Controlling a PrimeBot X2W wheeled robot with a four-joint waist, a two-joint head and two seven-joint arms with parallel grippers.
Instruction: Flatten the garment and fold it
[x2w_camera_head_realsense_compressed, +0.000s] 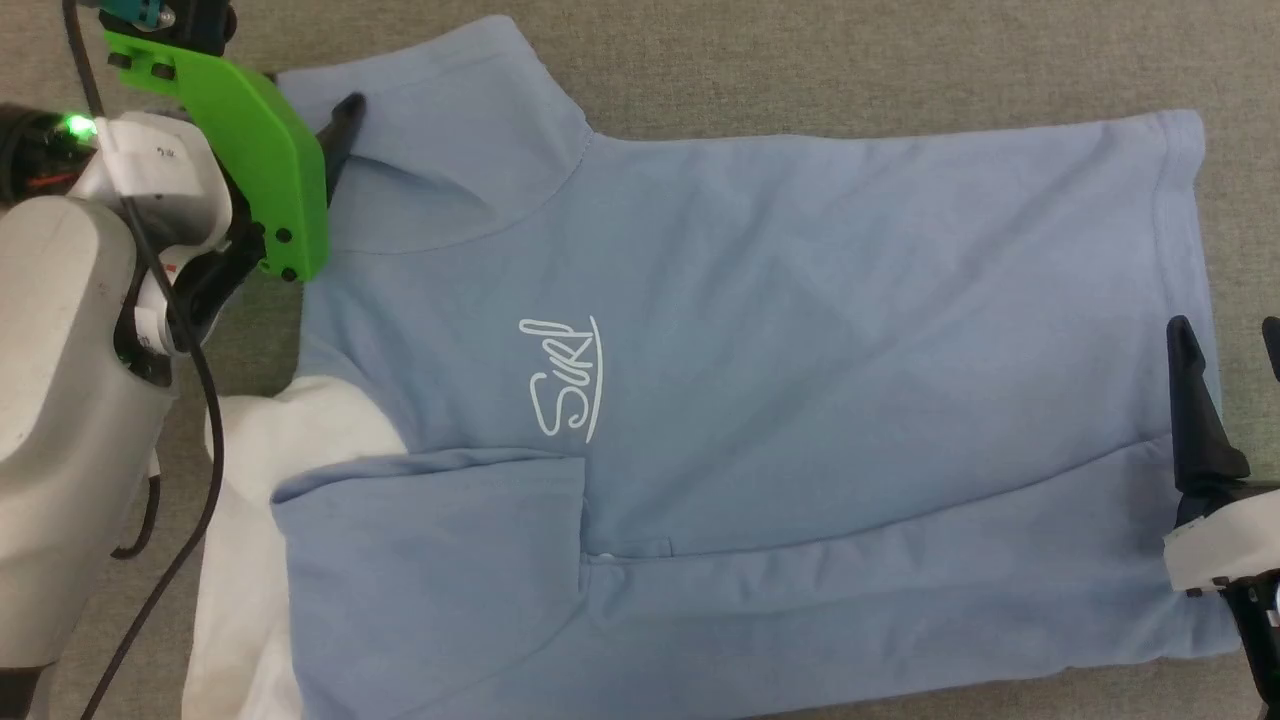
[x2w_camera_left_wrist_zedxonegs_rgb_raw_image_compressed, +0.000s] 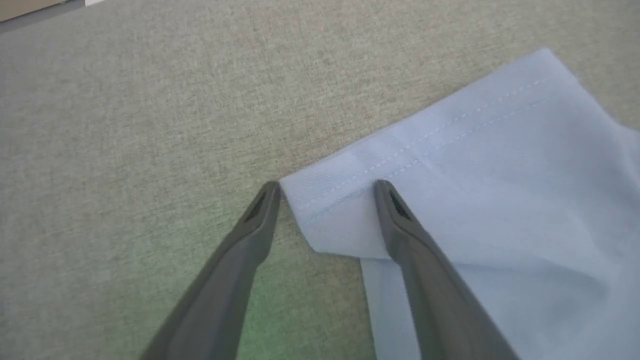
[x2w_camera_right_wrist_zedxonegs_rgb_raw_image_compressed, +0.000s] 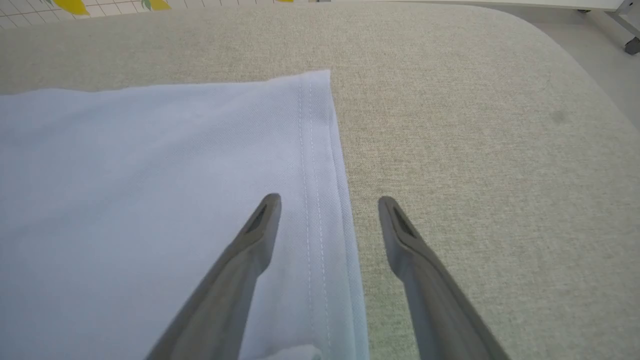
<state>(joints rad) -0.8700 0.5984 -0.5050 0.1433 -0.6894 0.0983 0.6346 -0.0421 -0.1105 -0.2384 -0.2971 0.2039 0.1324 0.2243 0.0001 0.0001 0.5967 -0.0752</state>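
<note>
T-shirt (x2w_camera_head_realsense_compressed: 800, 330): light blue, lying spread on the grey-beige table top (x2w_camera_head_realsense_compressed: 900, 60). It lies sideways in the head view, neck end toward the robot's left and hem (x2w_camera_head_realsense_compressed: 1185, 250) toward its right. The body is mostly flat, with shallow diagonal creases across the middle.

White cursive script (x2w_camera_head_realsense_compressed: 562, 380) sits on the chest, turned on its side.

A white inner panel (x2w_camera_head_realsense_compressed: 290, 430) shows at the neck end and runs down to the lower edge of the head view.

Far sleeve (x2w_camera_head_realsense_compressed: 450, 120): spread outward onto the table top, with a soft fold where it meets the body. Near sleeve (x2w_camera_head_realsense_compressed: 430, 560): folded inward and lying on top of the body. A long ridge runs from it toward the hem.

Left gripper (x2w_camera_left_wrist_zedxonegs_rgb_raw_image_compressed: 327, 187): at the far sleeve, fingers spread wide. In the left wrist view the stitched corner of the sleeve lies between the fingers. One fingertip is over bare table top just beside the corner and the other is over the cloth. Nothing is pinched. Cannot tell whether the tips touch the fabric. A green bracket (x2w_camera_head_realsense_compressed: 260, 150) on this wrist covers part of the gripper in the head view, and a black cable (x2w_camera_head_realsense_compressed: 205, 400) hangs past the pale forearm.

Right gripper (x2w_camera_right_wrist_zedxonegs_rgb_raw_image_compressed: 328, 199): at the hem, fingers spread wide. In the right wrist view the double-stitched hem edge runs between them, with one finger over the shirt and the other over bare table top. Nothing is held.

The table top has a rounded corner, with pale floor (x2w_camera_right_wrist_zedxonegs_rgb_raw_image_compressed: 600, 40) beyond it.
</note>
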